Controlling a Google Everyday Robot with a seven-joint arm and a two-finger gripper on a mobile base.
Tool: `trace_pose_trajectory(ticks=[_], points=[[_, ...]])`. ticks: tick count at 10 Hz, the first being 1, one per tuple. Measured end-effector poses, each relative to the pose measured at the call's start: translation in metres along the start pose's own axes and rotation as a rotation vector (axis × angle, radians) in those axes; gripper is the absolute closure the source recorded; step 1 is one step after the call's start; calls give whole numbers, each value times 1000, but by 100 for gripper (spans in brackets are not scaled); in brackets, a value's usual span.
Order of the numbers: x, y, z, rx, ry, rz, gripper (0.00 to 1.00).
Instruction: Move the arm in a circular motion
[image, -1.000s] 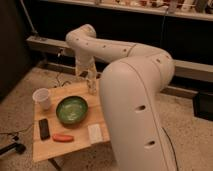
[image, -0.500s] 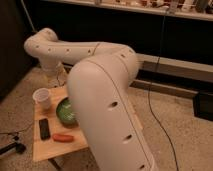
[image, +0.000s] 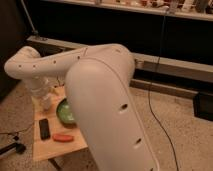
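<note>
The arm (image: 105, 95) is cream-white with thick rounded segments and small dark holes, and it fills the middle of the camera view. Its big near segment runs from the bottom centre up to a bend at the top. A thinner segment reaches left to an elbow (image: 22, 65), then turns down toward the small wooden table (image: 45, 149). The gripper (image: 47, 102) hangs at the end of that downward part, over the table's back left area, just left of the green bowl (image: 65, 112).
On the table lie a black remote-like object (image: 44, 128) and an orange carrot-shaped item (image: 63, 137). A dark counter front with a metal ledge (image: 170, 67) runs along the back. A black cable (image: 160, 115) trails over the speckled floor at right.
The arm has swung further left and lower, its big segment now closer and covering more of the table. The white cup at the table's left is now hidden behind the wrist.
</note>
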Motion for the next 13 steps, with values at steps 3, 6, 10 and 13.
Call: trace_pose_trajectory(ticks=[3, 6, 10, 13], points=[[90, -19, 23, -26, 135, 21, 35], [159, -65, 46, -13, 247, 160, 35], [178, -177, 49, 101, 233, 487, 35], [118, -258, 16, 190, 83, 696, 35]])
